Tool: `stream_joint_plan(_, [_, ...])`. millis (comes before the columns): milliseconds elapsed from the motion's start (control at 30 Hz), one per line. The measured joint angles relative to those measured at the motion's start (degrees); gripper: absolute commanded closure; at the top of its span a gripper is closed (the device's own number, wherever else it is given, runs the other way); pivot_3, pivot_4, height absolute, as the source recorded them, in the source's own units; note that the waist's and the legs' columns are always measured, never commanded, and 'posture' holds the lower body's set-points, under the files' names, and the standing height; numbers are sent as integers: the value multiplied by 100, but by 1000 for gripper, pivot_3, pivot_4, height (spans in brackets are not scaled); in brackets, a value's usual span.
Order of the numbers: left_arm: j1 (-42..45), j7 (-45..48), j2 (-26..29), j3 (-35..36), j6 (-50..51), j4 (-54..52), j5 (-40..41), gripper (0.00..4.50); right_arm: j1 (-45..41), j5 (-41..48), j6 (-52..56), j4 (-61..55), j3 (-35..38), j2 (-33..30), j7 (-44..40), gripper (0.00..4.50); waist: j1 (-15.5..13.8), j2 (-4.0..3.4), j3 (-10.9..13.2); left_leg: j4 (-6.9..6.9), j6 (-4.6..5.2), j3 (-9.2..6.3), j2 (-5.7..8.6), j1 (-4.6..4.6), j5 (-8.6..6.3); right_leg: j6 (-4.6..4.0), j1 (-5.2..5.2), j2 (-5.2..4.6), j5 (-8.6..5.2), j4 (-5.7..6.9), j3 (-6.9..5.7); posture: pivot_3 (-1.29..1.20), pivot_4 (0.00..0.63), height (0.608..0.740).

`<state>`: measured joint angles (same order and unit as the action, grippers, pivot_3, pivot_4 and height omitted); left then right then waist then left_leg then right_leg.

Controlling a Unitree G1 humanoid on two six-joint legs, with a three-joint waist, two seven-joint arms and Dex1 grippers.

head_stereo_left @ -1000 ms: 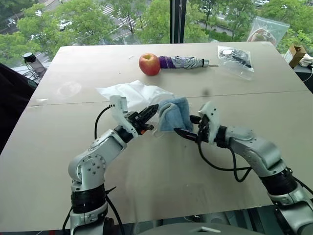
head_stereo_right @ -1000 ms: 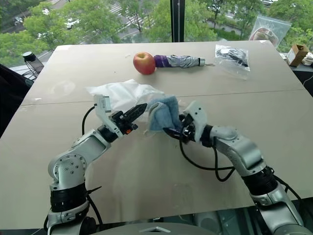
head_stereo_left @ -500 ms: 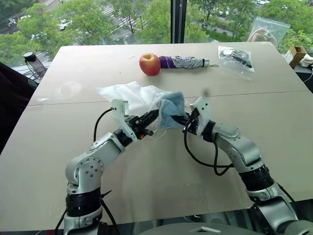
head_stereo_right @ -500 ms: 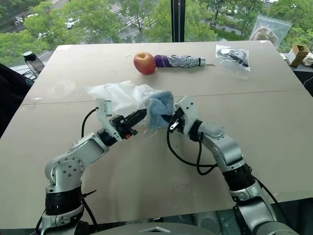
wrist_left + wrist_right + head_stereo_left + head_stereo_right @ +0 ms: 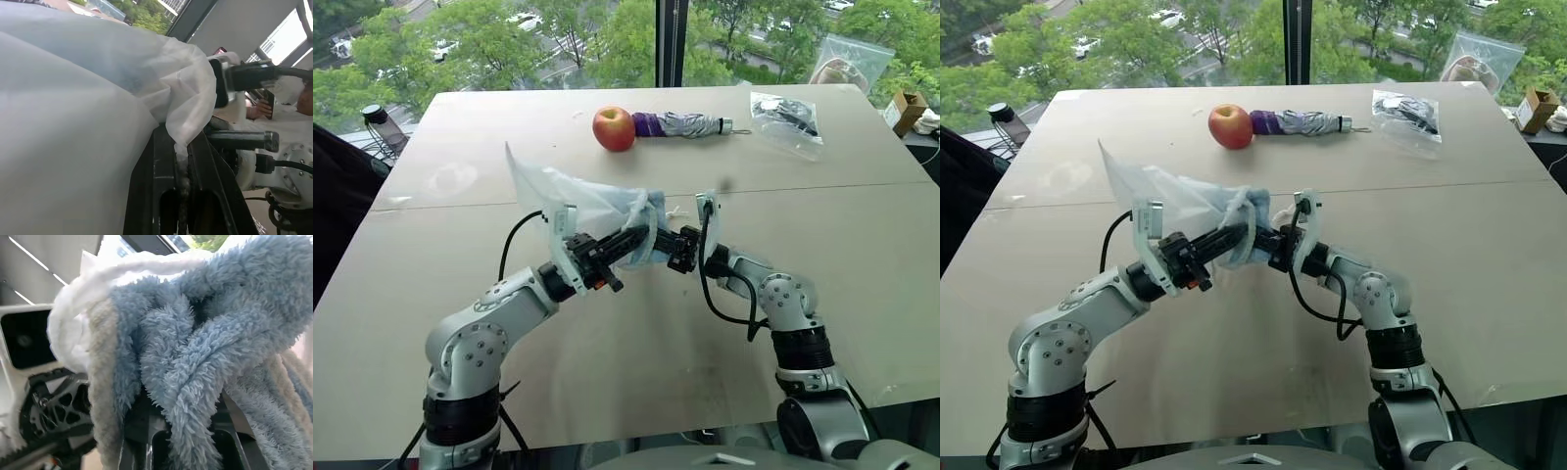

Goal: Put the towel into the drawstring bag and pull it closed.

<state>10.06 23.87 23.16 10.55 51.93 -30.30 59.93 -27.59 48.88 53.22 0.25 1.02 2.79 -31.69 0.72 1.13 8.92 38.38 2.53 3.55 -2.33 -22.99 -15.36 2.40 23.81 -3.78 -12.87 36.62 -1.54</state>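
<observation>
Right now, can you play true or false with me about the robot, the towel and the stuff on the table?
1. The left end effector pinches the drawstring bag. True.
2. The towel is red. False: it is light blue.
3. The right end effector is shut on the towel. True.
4. The apple sits inside the drawstring bag. False: it stands on the table beside the folded umbrella.
5. The bag lies flat on the table. False: it is lifted between the arms.
</observation>
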Motion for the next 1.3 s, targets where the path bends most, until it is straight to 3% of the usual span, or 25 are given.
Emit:
stream_joint_plan(200, [-7,14,-12,-221,3,-119,118,4500,-404,449,238,363,518,548,687,4448,15,-3,1,-1,0,0,3,5,0,0,1,3,0,10,1,0,150,740])
stream_joint_plan(567, [-129,12,109,-438,-29,-97,90,4500,-452,2010,-14,554,1174,559,2269,4448,15,-4,3,-2,0,-2,3,1,0,1,2,2,0,8,-1,0,150,740])
stream_joint_plan(733, [-99,6,109,-539,-268,-12,-197,4500,-504,2666,-655,694,1339,558,3393,4448,21,-5,3,-3,0,0,4,1,0,2,2,2,0,7,1,0,150,740])
stream_joint_plan(900, [210,-114,13,-769,-696,296,-971,4500,-515,2491,-1239,587,1143,549,3864,4448,19,-7,5,-3,0,0,8,1,0,5,3,5,1,6,1,0,150,740])
stream_joint_plan(1067, [446,-177,-172,-875,-1043,608,-1505,4500,-519,2040,-1479,189,800,533,3879,2698,22,-8,5,-7,0,1,4,-8,0,19,16,7,9,4,2,0,150,740])
stream_joint_plan(1100, [465,-185,-205,-874,-1096,649,-1585,4500,-524,1881,-1472,90,699,510,3826,2053,24,-8,5,-7,0,2,2,-9,0,19,18,8,9,5,3,0,150,740])
stream_joint_plan(1167, [492,-210,-260,-870,-1133,698,-1640,4500,-562,1547,-1445,-44,469,340,3659,1347,23,-8,5,-8,0,2,1,-15,0,19,24,8,9,5,2,0,150,740])
stream_joint_plan(1300, [617,-390,-447,-642,-1215,945,-1731,4500,-506,447,-1283,-523,-529,-721,2771,1347,2,-8,5,-4,1,0,4,-28,0,19,29,5,9,-1,-1,0,150,740])
